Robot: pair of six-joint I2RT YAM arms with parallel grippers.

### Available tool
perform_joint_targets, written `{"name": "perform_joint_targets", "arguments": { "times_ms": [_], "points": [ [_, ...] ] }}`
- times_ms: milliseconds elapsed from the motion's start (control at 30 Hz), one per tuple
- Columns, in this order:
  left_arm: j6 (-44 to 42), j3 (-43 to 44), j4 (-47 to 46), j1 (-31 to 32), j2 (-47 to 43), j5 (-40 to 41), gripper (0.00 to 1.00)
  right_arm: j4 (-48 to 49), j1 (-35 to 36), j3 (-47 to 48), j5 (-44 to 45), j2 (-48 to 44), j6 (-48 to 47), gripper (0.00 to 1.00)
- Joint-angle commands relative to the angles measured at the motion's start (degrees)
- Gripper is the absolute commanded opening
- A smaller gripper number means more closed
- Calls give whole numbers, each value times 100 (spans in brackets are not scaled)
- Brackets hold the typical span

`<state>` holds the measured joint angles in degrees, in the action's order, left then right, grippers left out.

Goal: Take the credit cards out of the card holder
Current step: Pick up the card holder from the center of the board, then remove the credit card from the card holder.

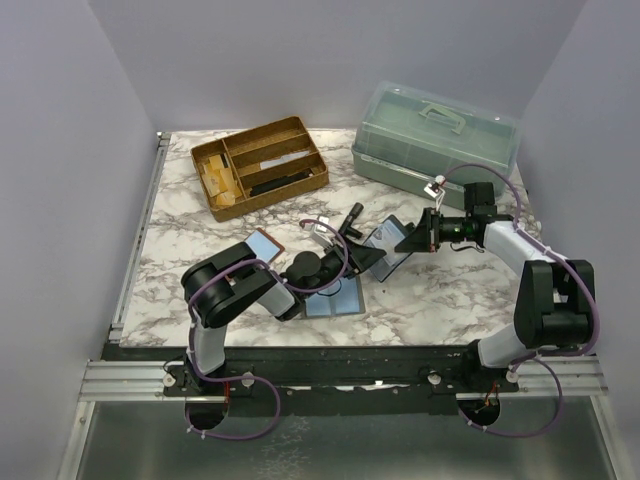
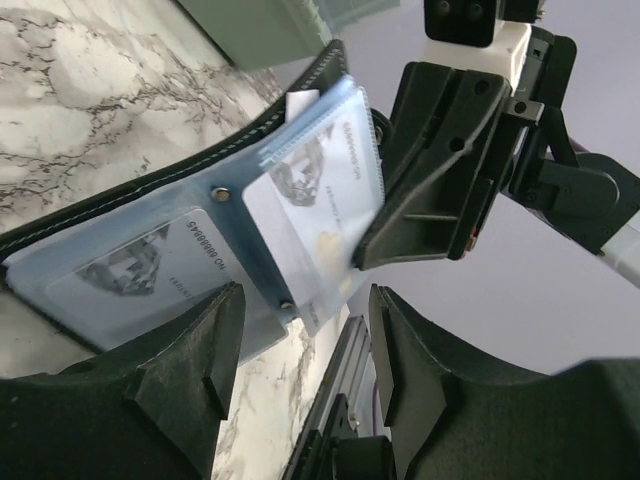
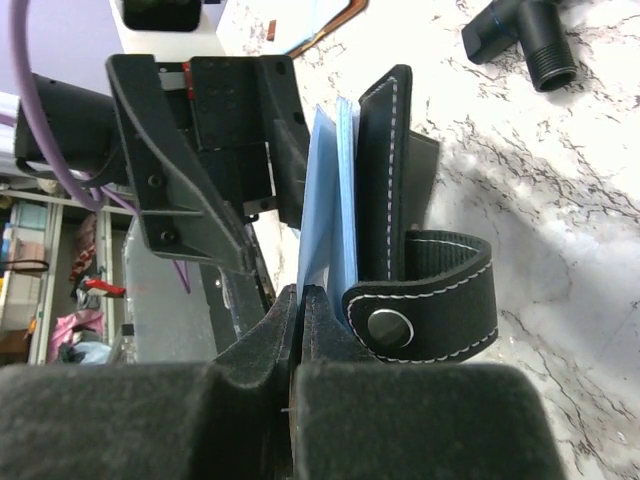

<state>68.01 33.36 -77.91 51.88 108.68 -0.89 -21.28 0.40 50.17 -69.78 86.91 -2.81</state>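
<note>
The black card holder (image 1: 390, 242) is held up off the marble table between my two grippers, opened out. Its clear sleeves (image 2: 150, 270) face the left wrist camera, with a light-blue credit card (image 2: 320, 190) part way out of one sleeve. My right gripper (image 3: 300, 295) is shut on the edge of the clear sleeves, next to the holder's black cover (image 3: 380, 160) and snap strap (image 3: 425, 300). My left gripper (image 2: 305, 295) stands open around the sleeves' lower corner, its right pad clear of it. An opened-out folder with two light-blue panels lies flat on the table under the left arm.
A wooden divided tray (image 1: 260, 165) sits at the back left and a green lidded toolbox (image 1: 435, 135) at the back right. A black pipe fitting (image 1: 352, 222) lies just behind the holder. A brown-edged flat card-like thing (image 1: 265, 245) rests by the left arm's elbow.
</note>
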Motion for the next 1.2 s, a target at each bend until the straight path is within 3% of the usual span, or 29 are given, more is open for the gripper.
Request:
{"name": "perform_joint_targets", "arguments": {
  "times_ms": [0, 200, 333, 667, 867, 1167],
  "points": [
    [41, 168, -247, 26, 225, 351, 58, 36, -5, -22, -704, 138, 154, 0],
    [-35, 254, -408, 30, 276, 248, 51, -10, -132, -10, -835, 301, 165, 0],
    [-53, 247, -746, 25, 323, 103, 33, -86, -137, 18, -806, 431, 115, 0],
    [99, 362, -920, 5, 505, -50, 28, -193, -137, 44, -840, 597, 47, 0],
    [152, 431, -1084, -91, 629, -182, 0, -322, -137, 82, -789, 700, -63, 0],
    [101, 141, -1167, -198, 610, -162, 0, -246, -253, 72, -509, 762, 25, 1]
  ]
}}
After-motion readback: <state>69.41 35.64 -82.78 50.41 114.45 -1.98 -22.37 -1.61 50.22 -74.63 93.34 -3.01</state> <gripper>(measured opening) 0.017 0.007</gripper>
